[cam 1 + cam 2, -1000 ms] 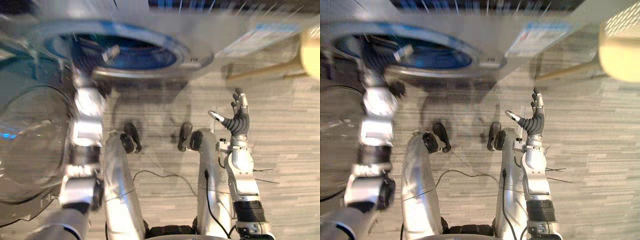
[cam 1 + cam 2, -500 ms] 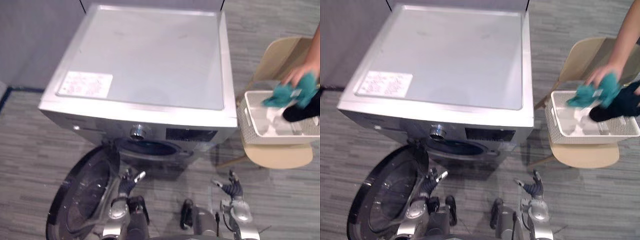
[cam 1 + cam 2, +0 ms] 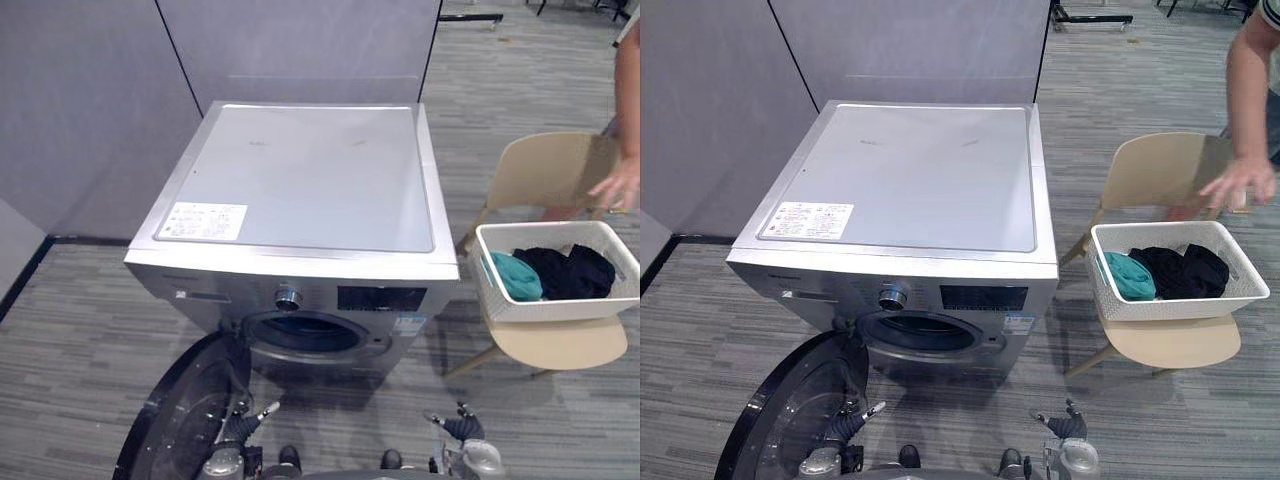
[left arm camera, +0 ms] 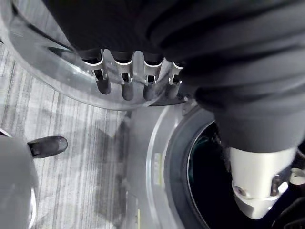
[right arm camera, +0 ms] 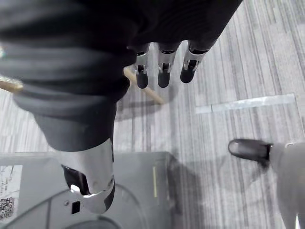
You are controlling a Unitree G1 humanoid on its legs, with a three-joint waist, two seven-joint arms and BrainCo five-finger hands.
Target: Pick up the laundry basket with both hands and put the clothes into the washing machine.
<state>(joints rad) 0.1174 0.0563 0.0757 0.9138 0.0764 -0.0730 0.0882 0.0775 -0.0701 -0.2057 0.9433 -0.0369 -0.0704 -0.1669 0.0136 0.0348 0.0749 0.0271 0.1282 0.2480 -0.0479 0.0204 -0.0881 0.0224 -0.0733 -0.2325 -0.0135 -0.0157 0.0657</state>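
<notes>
Fingers (image 4: 125,85) of left hand (image 3: 240,428) and right hand (image 3: 463,430) being held straight and apart, nothing gripped. Laundry basket (image 3: 545,305) with clothes (image 3: 560,272) resting on chair (image 3: 555,345) seat, right of washing machine (image 3: 300,190).

The floor (image 3: 1160,420) is grey carpet in a fine striped weave. A silver front-loading washing machine (image 3: 910,190) stands on it, its back close to a grey partition wall (image 3: 910,40) that also rises from the floor. Its round door (image 3: 790,420) is swung open, low over the carpet. Just to the right of the machine, a beige chair (image 3: 1175,342) stands with its legs splayed on the carpet. A white laundry basket (image 3: 1170,305) sits on the chair's seat, covering most of it, with a teal garment (image 3: 1130,275) and dark clothes (image 3: 1182,268) inside.
</notes>
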